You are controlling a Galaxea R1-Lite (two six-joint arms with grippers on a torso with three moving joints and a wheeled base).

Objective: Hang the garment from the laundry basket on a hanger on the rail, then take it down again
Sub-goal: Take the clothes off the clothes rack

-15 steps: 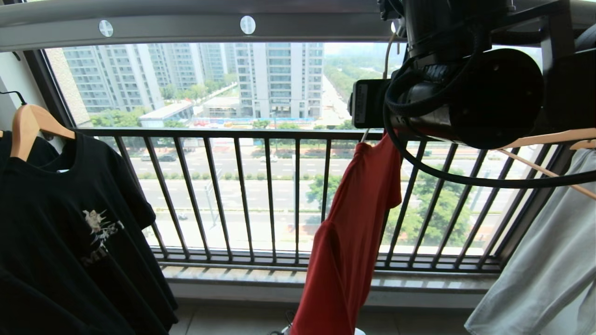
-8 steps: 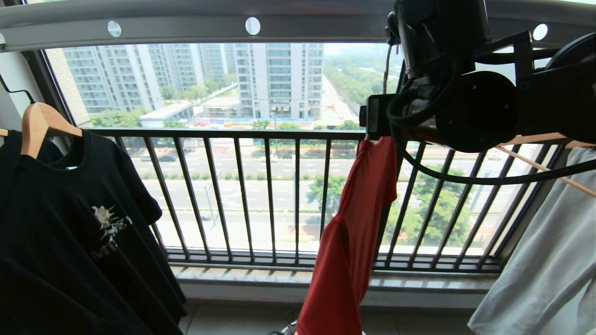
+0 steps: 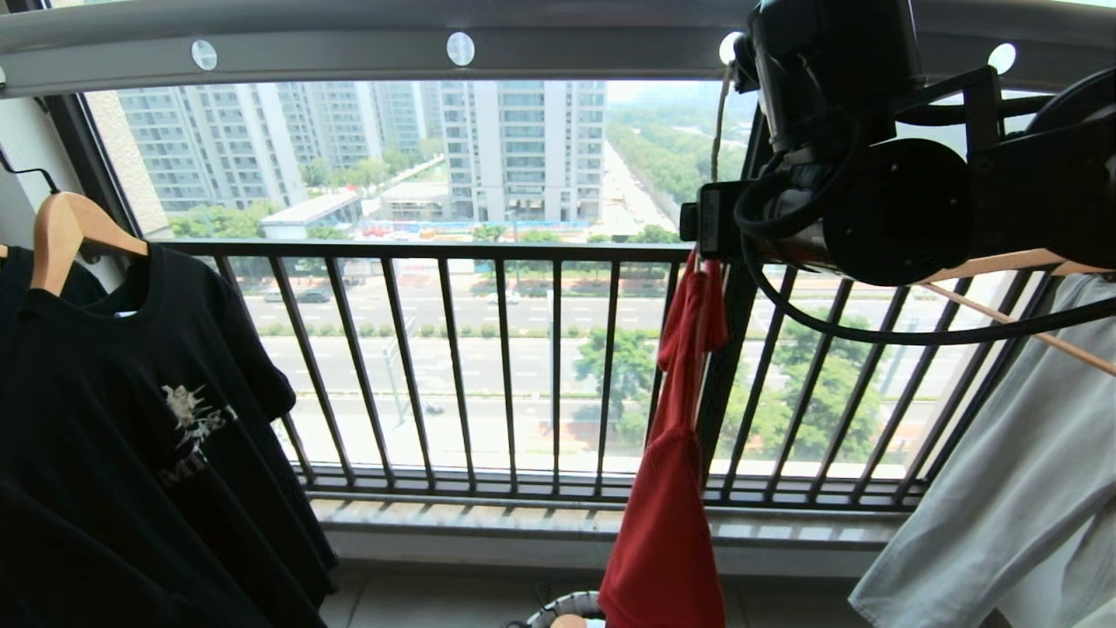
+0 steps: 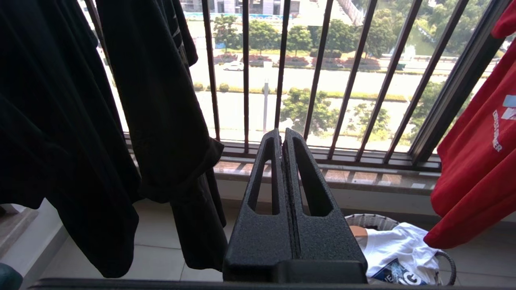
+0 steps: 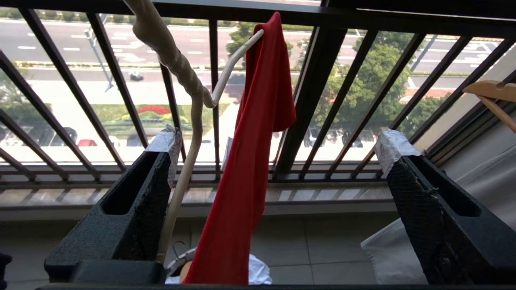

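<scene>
The red T-shirt (image 5: 246, 161) hangs edge-on from the white wire hanger (image 5: 189, 133), draped over one hanger arm, in front of the black balcony railing (image 3: 506, 366); the hanger's twisted neck rises toward the grey overhead rail (image 3: 349, 48); the right gripper (image 5: 278, 145) stands with fingers spread wide, the garment between them and touching neither; the hanger's near wire passes just beside one taped fingertip (image 5: 163, 143); the laundry basket (image 4: 377, 221) sits on the floor below, holding a white T-shirt (image 4: 399, 249); the left gripper (image 4: 282, 139), parked low, has its fingers pressed together; a black T-shirt (image 3: 131, 419) hangs at left.
</scene>
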